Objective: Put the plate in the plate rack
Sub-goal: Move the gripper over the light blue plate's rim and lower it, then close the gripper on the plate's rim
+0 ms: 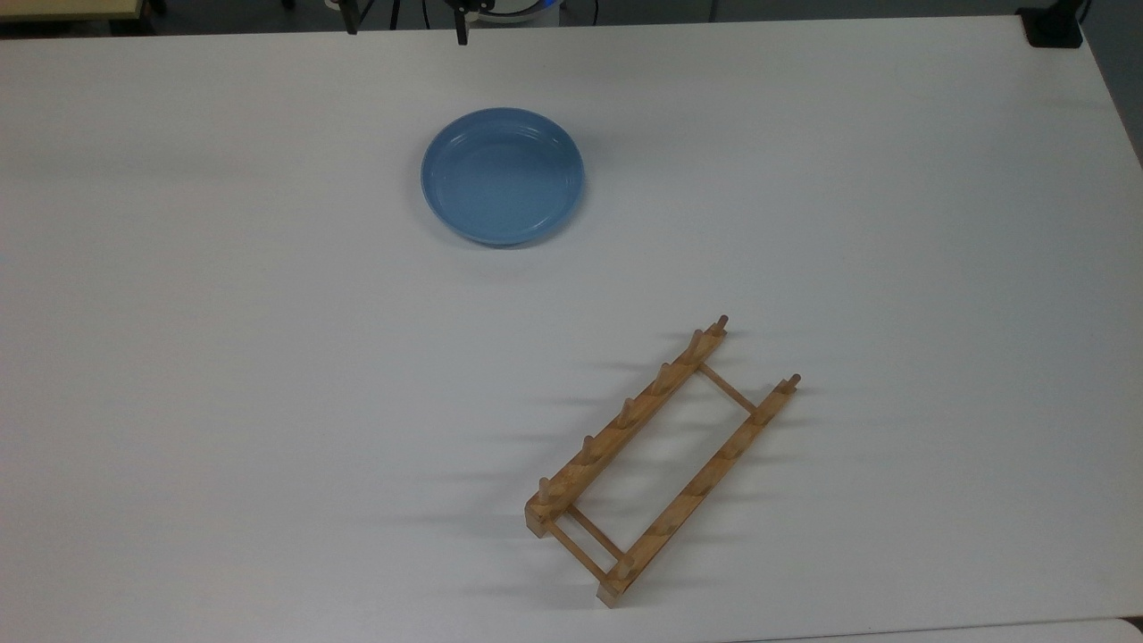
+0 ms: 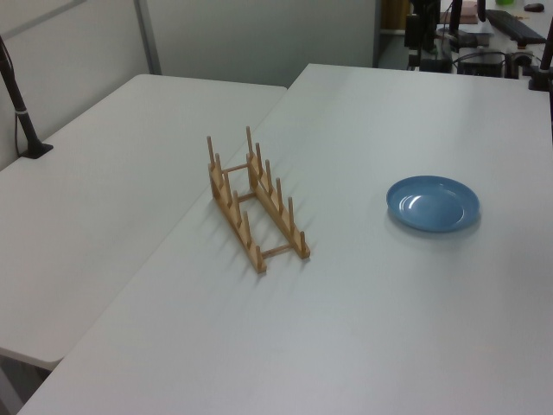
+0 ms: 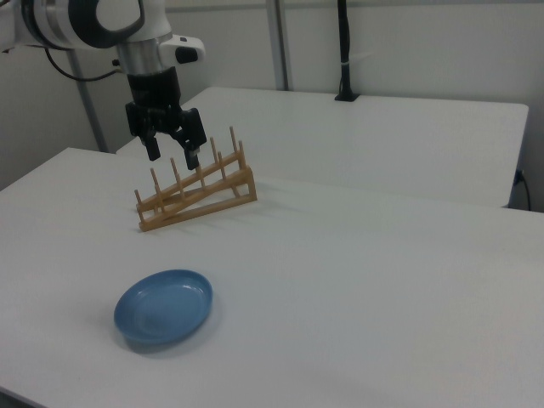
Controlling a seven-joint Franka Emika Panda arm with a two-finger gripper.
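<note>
The plate (image 1: pixel 503 176) is lying flat on the white table (image 1: pixel 223 357), right side up. Nothing is touching it. The rack (image 1: pixel 659 460) stands on the same table, well apart from the plate, and its pegs point up. No plate sits between the pegs.

In the right view, the gripper (image 3: pixel 169 146) hangs in the air above the table, higher than the plate. Its two black fingers are spread apart and they hold nothing. It looks like it sits in front of the rack there, but I think it is really closer to the plate's side of the table; it is hard to be sure.

So the job has hardly begun. The arm must come down, grab the plate by its rim, lift it, tip it on edge, and slide it between the pegs.
</note>
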